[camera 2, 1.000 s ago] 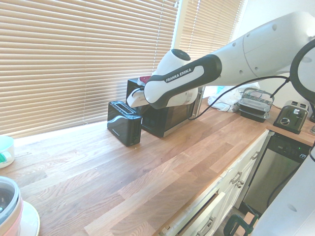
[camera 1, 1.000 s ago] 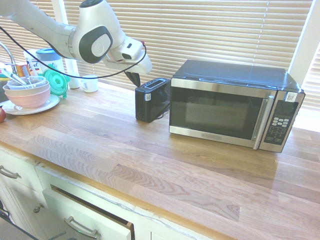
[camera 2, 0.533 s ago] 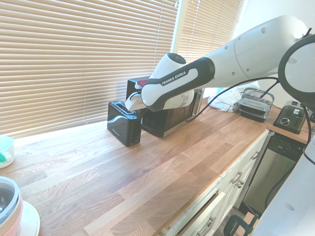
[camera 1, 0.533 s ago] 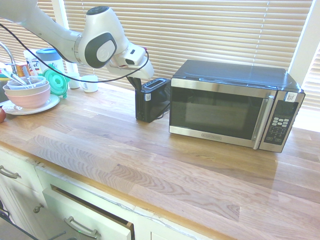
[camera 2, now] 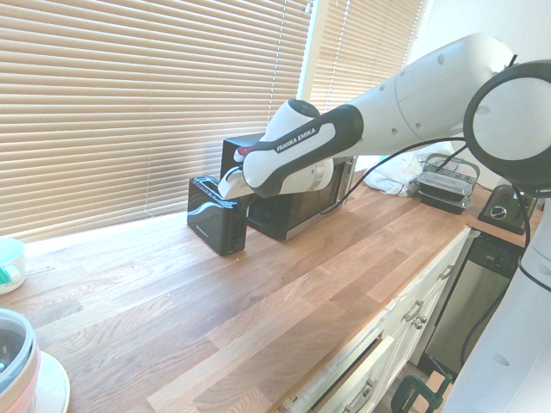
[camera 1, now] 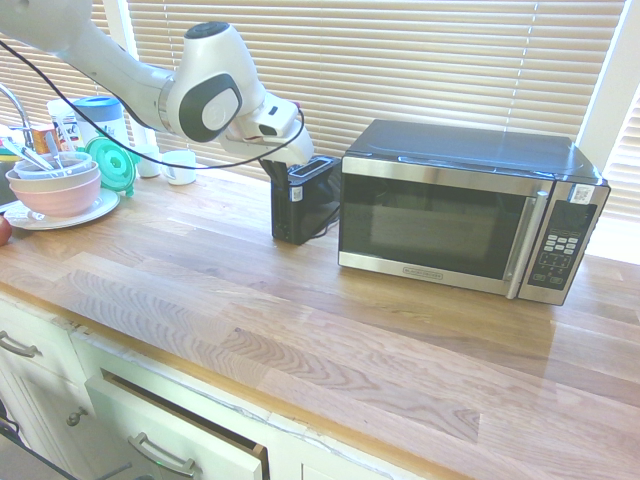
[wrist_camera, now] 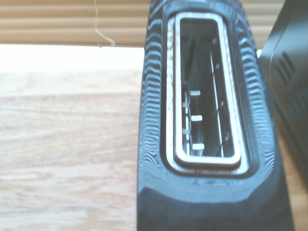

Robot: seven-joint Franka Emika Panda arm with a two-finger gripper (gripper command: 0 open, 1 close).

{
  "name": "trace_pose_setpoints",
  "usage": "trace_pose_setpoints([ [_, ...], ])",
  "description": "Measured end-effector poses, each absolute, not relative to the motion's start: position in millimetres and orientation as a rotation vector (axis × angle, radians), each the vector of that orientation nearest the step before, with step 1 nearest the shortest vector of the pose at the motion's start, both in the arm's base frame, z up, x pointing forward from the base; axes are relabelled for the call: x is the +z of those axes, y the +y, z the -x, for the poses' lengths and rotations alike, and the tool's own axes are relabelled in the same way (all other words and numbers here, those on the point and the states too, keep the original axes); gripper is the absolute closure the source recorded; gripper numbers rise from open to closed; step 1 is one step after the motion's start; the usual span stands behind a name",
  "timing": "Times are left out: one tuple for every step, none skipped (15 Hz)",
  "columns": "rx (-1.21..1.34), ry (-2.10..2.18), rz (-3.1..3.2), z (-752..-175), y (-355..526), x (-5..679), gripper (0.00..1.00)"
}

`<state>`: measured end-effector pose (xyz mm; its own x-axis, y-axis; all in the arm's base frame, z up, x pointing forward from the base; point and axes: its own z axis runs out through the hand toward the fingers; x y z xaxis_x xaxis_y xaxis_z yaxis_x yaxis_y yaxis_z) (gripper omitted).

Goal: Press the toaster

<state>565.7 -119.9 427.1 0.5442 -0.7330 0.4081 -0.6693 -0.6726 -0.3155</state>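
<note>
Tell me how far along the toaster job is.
Done: the hand has reached the near end of the black toaster, its fingers shut.
In hand: it is angled down by that end, beside the white label; contact can't be made out.
Left: apparently the press itself, as no view shows a lever going down. The slot looks empty.

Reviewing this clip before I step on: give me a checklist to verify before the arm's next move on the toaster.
1. Toaster upright on the counter: ok.
2. Gripper at the label end of the toaster: ok.
3. Gripper shut for pressing: ok.
4. Toaster slot free of bread: ok, none visible in it.
5. Fingertips lined up with the lever: cannot tell, the lever is not visible.
6. Microwave door closed, beside the toaster: ok.
</note>
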Motion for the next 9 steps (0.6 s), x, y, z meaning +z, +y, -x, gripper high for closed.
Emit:
trace_pose_setpoints([
  [-0.783,1.211,2.654,-566.5,-119.9,423.3,1.00],
  [-0.779,1.210,2.656,-566.8,-119.5,421.8,1.00],
  [-0.777,1.210,2.657,-567.1,-119.2,420.7,1.00],
  [-0.773,1.210,2.659,-567.5,-118.9,419.0,1.00],
  [-0.764,1.210,2.661,-568.4,-117.9,415.8,1.00],
  [-0.753,1.207,2.664,-569.6,-117.1,411.6,1.00],
  [-0.743,1.206,2.668,-571.5,-116.4,407.2,1.00],
  [-0.733,1.206,2.671,-572.8,-116.2,403.1,1.00],
  [-0.726,1.206,2.670,-573.2,-117.1,401.1,1.00],
])
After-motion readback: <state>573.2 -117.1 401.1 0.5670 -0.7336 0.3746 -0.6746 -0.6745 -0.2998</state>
